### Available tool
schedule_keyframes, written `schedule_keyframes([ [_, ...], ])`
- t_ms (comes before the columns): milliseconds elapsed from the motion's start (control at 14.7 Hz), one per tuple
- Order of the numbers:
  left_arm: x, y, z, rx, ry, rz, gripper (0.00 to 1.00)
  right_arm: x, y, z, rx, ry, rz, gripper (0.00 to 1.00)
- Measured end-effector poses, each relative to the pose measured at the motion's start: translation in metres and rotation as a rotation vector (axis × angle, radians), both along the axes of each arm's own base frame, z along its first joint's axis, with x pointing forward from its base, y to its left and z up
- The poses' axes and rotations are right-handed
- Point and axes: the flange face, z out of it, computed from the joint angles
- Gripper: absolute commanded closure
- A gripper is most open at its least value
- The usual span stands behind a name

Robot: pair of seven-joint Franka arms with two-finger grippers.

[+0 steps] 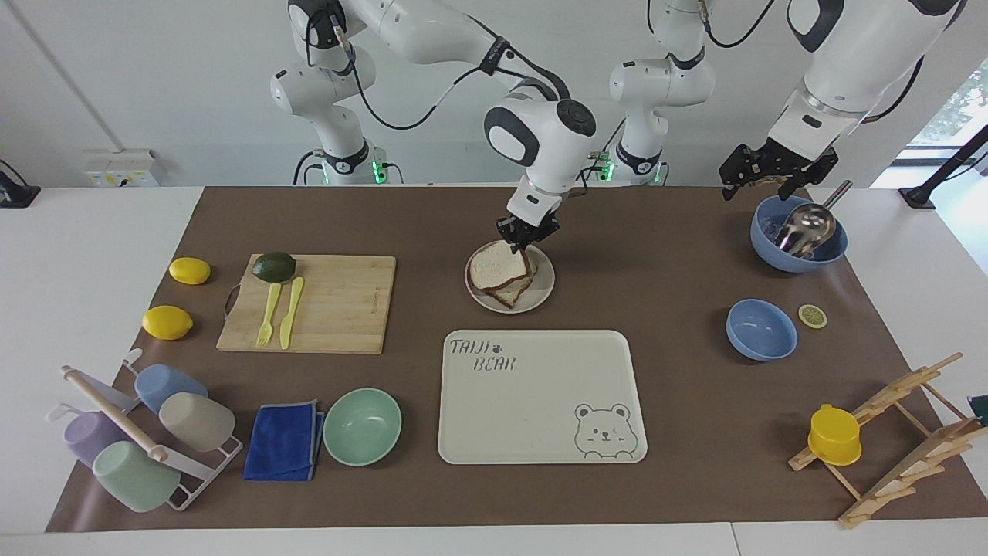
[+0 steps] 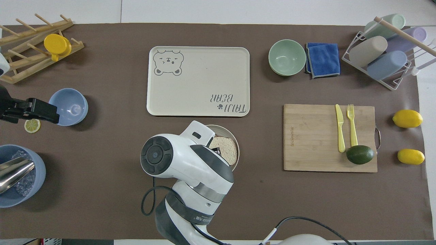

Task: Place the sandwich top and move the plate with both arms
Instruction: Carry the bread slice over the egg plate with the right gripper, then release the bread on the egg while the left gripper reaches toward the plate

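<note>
Facing view. The plate (image 1: 543,289) lies on the table (image 1: 664,255) just nearer the robots than the tray (image 1: 540,398), which serves as landmark. On the plate lies a browner toast slice (image 1: 511,293); the sandwich top (image 1: 498,266) rests on that slice, nearly flat. The right end effector (image 1: 523,241) points down at the edge of the sandwich top nearest the robots and appears to touch it; whether its fingertips grip the bread or have parted cannot be told. The left end effector (image 1: 764,176) hangs with its fingers spread wide and nothing between them, over the table beside a blue bowl (image 1: 799,235) holding a metal scoop (image 1: 806,224), well away from the tray toward the left arm's end. This arm waits. A second blue bowl (image 1: 761,330) and a lemon slice (image 1: 812,316) lie between that bowl and the tray's level. A cutting board (image 1: 332,305) lies toward the right arm's end, and a green bowl (image 1: 363,426) sits beside the tray.

Overhead view. The right arm's wrist covers much of the plate (image 2: 235,136) and hides the right end effector. The sandwich top (image 2: 225,149) shows on the plate, just nearer the robots than the tray (image 2: 198,81). The left end effector (image 2: 47,112) shows beside the smaller blue bowl (image 2: 68,106), over the lemon slice (image 2: 31,125).
</note>
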Motion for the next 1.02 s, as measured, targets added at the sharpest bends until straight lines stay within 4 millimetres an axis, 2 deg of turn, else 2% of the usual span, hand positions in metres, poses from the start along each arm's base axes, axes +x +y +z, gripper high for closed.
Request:
schedule_keyframes([
  [204, 0.0, 0.0, 0.0, 0.0, 0.0, 0.0, 0.0, 0.003, 0.0, 0.004, 0.016, -0.013, -0.004, 0.0],
  [339, 0.0, 0.0, 0.0, 0.0, 0.0, 0.001, 0.0, 0.015, -0.009, 0.022, 0.036, -0.039, -0.028, 0.0],
  [407, 0.0, 0.0, 0.0, 0.0, 0.0, 0.001, 0.0, 0.025, -0.021, 0.037, 0.049, -0.059, -0.051, 0.0],
  [746, 0.001, 0.001, -0.003, -0.001, -0.009, 0.004, 0.0, 0.072, -0.114, 0.123, 0.117, -0.099, -0.141, 0.0],
  [882, 0.0, -0.001, -0.014, 0.0, -0.023, 0.02, 0.0, 0.084, -0.152, 0.141, 0.109, -0.101, -0.163, 0.0],
  [1018, -0.005, -0.007, -0.031, 0.002, -0.033, 0.042, 0.0, 0.096, -0.19, 0.151, 0.091, -0.091, -0.207, 0.0],
])
